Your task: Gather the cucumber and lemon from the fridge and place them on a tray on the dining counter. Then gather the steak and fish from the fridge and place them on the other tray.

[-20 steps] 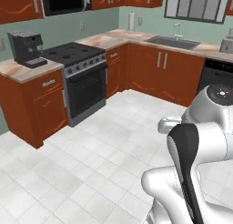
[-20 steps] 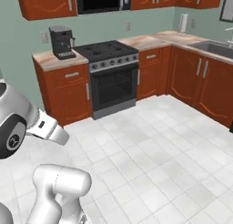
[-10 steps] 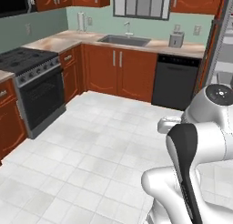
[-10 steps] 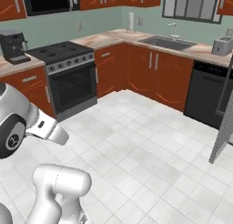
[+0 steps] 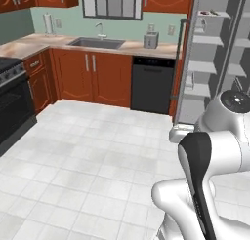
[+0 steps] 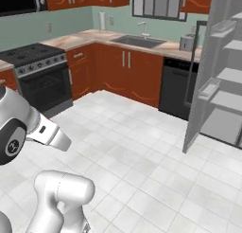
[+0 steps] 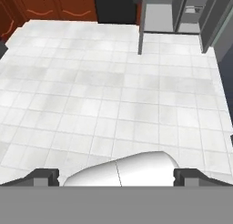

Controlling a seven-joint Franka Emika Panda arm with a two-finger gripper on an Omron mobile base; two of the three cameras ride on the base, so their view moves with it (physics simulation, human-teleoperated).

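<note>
The fridge (image 5: 209, 63) stands open at the right, grey, with pale shelves, and its door (image 6: 206, 71) swings out toward the room. It also lies across the top of the hand view as fridge (image 7: 169, 12), past a stretch of white floor tiles. My gripper (image 7: 116, 175) hangs open above the floor, its two dark fingertips (image 7: 45, 175) far apart with nothing between them. A small reddish item (image 5: 213, 12) lies on the fridge's top shelf, too small to name. The cucumber, lemon, steak and fish can't be made out for sure, and the trays are out of view.
Red-brown cabinets with a sink counter (image 5: 97, 43), a toaster (image 5: 150, 39) and a black dishwasher (image 5: 152, 85) line the far wall. A black stove (image 6: 40, 78) is at the left. White tile floor (image 5: 97, 156) spreads between me and the fridge.
The whole picture has swung right as the base turned: stove and coffee machine slid off to the left, and sink, dishwasher and open fridge came in. The arm's pose is unchanged.
</note>
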